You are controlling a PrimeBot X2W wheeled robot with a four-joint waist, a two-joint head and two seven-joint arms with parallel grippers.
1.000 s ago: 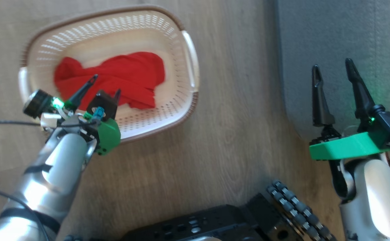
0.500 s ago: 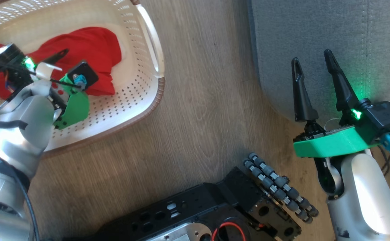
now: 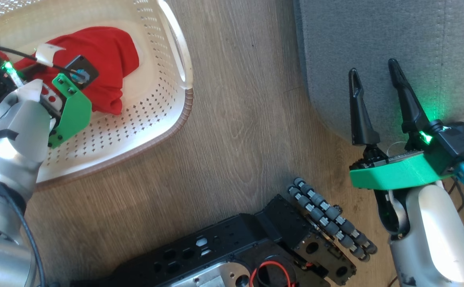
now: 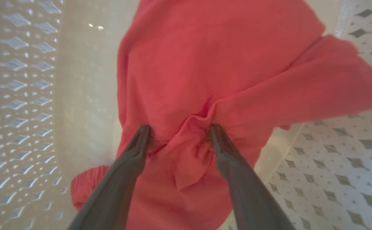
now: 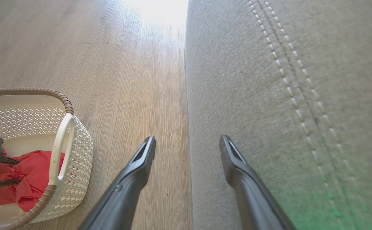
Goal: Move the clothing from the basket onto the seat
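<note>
1. My left arm reached down into the basket (image 3: 148,115) with the wrist bent over, so my left claw (image 4: 180,127) pointed at the basket's floor
2. That claw stood spread wide, both fingertips pressed into the red garment (image 4: 224,57) with a raised fold of cloth between them; it was not clenched on anything
3. The garment lay crumpled on the basket floor, right under the claw and stretching on past its tips
4. In the left wrist view, bare cream floor showed just beside one finger, and perforated wall lay further out on both sides, leaving little room there
5. My right arm reached forward and down, with my right claw (image 3: 373,65) pointing forward, its fingers parted and gripping nothing
6. The rounded edge of the seat (image 5: 269,80) ran ahead between those two fingers: one finger hung over the wooden floor (image 5: 125,64), the other over the grey cushion
7. A line of double stitching (image 5: 288,89) crossed the cushion beyond the seat-side finger
8. A strip of open floor separated the seat's edge from the basket's white handle (image 5: 61,143), which lay well off on the claw's floor side
</note>
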